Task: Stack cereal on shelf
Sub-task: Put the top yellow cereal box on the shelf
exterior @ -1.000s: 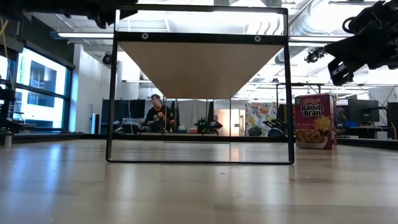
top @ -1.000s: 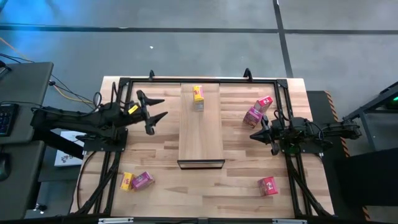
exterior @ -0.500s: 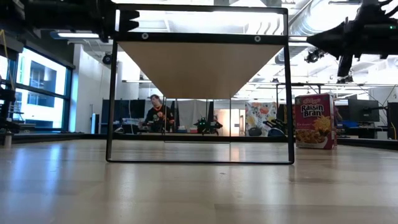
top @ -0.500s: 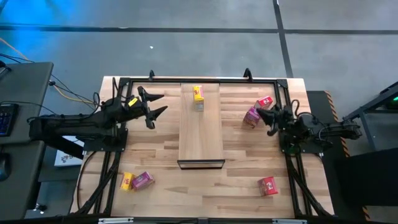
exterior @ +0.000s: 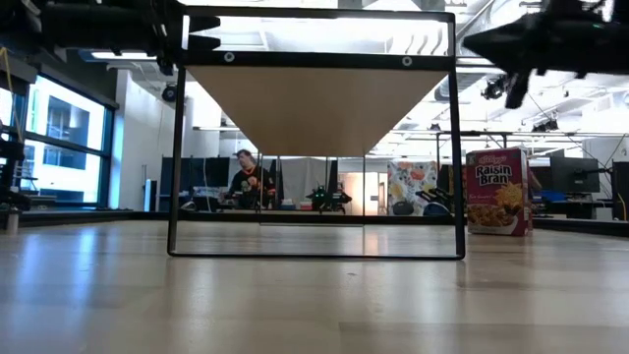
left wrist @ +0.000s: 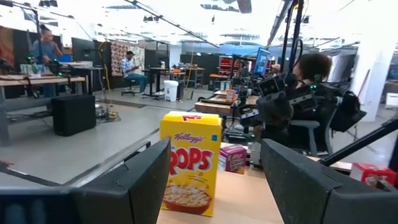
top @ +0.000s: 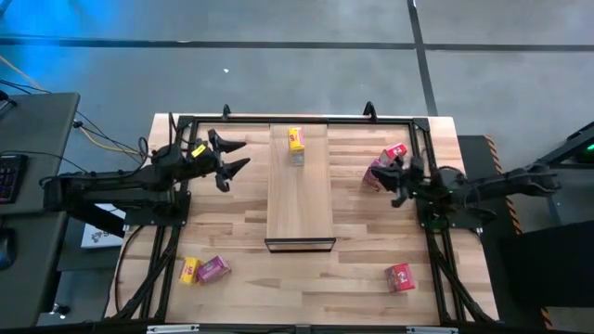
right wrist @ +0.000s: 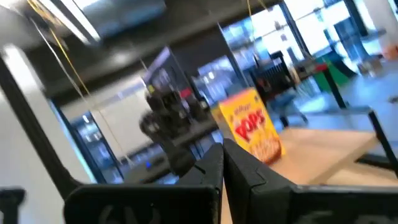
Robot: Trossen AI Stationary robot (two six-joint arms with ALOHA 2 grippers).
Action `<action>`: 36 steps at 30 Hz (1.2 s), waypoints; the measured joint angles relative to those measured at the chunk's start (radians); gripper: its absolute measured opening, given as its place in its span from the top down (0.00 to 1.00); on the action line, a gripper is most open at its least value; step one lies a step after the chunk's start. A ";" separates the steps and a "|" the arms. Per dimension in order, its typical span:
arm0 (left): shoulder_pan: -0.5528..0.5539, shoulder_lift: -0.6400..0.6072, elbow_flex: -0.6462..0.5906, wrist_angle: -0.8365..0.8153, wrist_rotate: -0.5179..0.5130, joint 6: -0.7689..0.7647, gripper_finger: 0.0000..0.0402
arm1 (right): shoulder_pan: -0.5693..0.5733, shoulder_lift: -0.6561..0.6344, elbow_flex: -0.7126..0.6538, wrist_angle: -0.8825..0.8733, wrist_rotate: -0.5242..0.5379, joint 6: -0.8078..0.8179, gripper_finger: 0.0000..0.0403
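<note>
The right tool (top: 388, 182) has swung toward the pink, rectangular cereal box (top: 377, 173).

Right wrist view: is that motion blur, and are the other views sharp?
Right wrist view: smeared and tilted, though the yellow Corn Pops cereal box stays readable. Left wrist view: crisp, same box sharp. Low view: backlit, with the pale wooden shelf board in shade. High view: evenly lit.

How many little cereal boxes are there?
6. One yellow box stands on the shelf. A red box and a pink box sit by the right gripper. A yellow box and pink box lie front left, a red box front right.
</note>
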 joint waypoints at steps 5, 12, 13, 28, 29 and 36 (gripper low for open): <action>-0.008 0.000 0.000 0.021 -0.001 0.032 0.40 | -0.001 0.265 0.174 -0.004 0.008 -0.094 1.00; -0.005 -0.002 0.001 0.060 -0.005 0.034 0.40 | -0.102 0.525 0.433 -0.235 -0.018 -0.261 1.00; -0.005 -0.002 0.001 0.059 -0.005 0.034 0.40 | -0.124 0.561 0.462 -0.261 -0.046 -0.263 1.00; -0.007 -0.002 0.001 0.031 -0.004 -0.001 0.40 | -0.280 0.958 0.742 -0.341 -0.143 -0.322 1.00; -0.007 -0.002 0.001 0.031 -0.004 -0.001 0.40 | -0.279 0.971 0.755 -0.358 -0.144 -0.322 1.00; -0.007 -0.002 0.001 0.030 -0.004 -0.002 0.40 | -0.265 1.016 0.809 -0.399 -0.139 -0.322 1.00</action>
